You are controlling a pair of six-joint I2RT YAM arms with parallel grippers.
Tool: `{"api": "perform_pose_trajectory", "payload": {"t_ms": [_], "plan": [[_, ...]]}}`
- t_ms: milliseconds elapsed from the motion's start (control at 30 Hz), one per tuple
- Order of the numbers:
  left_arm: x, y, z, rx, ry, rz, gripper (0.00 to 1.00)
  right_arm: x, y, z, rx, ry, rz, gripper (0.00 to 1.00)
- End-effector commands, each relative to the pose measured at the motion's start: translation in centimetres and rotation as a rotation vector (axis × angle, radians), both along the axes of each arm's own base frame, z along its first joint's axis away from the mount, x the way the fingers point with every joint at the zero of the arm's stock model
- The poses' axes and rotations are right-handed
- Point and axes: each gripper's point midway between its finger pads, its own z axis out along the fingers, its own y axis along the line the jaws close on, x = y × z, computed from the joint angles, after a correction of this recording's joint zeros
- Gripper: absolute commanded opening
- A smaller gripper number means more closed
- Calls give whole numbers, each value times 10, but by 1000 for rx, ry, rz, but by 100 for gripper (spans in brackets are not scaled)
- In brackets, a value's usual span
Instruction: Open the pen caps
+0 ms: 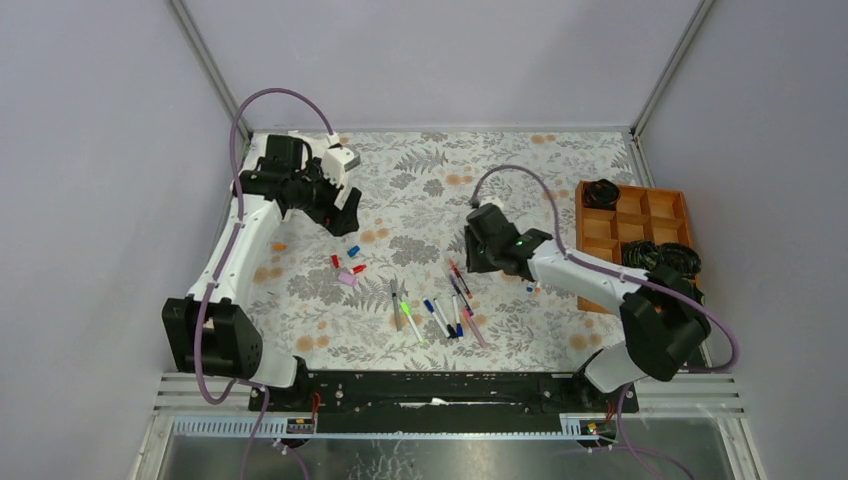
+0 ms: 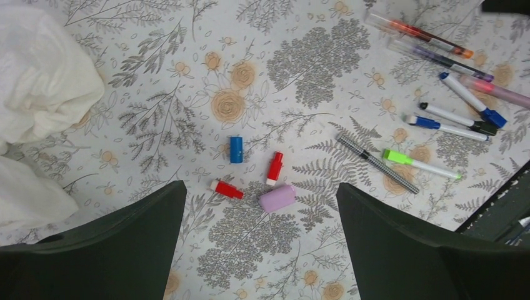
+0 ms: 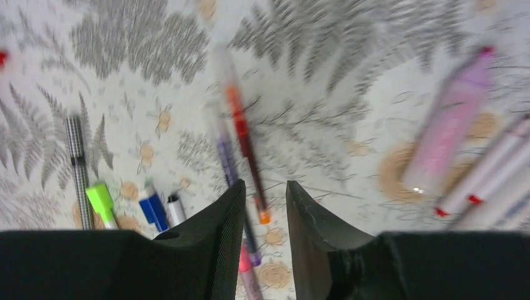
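On the counter (image 1: 420, 165): a flat floral sheet, grey ferns and orange roses.
Left arm: stretched to the far left, wrist bent down, left gripper (image 1: 340, 218) hovering over the loose caps.
Left fingers (image 2: 112, 244): dark, smooth wedges spread wide, holding nothing.
Right arm: elbow folded out beside the tray (image 1: 632, 215), forearm angled inward, right gripper (image 1: 472, 262) low over the far ends of the pens (image 1: 450, 310).
Right fingers (image 3: 212, 244): black, finely ribbed, a narrow gap between them, gripping nothing; an orange-tipped pen (image 3: 244, 134) and a purple pen (image 3: 226, 156) run under the gap, the view blurred.
Caps: blue cap (image 2: 235, 149), two red caps (image 2: 275, 167) and a rounded pink cap (image 2: 277, 199) lie loose together, apart from the pens.
Pens: thin, mostly white barrels, fanned near the front centre; checked pen (image 2: 378, 164) just beside green-ended pen (image 2: 419, 164).
Tray: orange, compartmented, holding black coiled cables (image 1: 660, 257).
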Motion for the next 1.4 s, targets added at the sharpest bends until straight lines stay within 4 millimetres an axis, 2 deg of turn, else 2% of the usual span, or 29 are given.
{"api": "perform_pose_trajectory", "payload": {"t_ms": [0, 100, 200, 433, 733, 1100, 1367], "plan": [[-18, -11, 6, -72, 12, -49, 98, -21, 47, -18, 31, 77, 179, 37], [-25, -12, 6, -72, 18, -66, 98, -19, 59, -27, 28, 101, 203, 36], [-32, -12, 7, -72, 32, -86, 99, -13, 62, -35, 9, 115, 204, 35], [-43, -18, 9, -96, 38, -134, 96, -6, 55, -50, -61, 120, 179, 27], [-50, -23, 9, -121, 58, -170, 92, -1, 41, -59, -145, 108, 157, 24], [-53, -24, 9, -128, 65, -189, 90, 2, 34, -53, -186, 90, 157, 24], [-57, -26, 10, -133, 71, -210, 90, -10, 35, -79, -197, 168, 187, 30]]}}
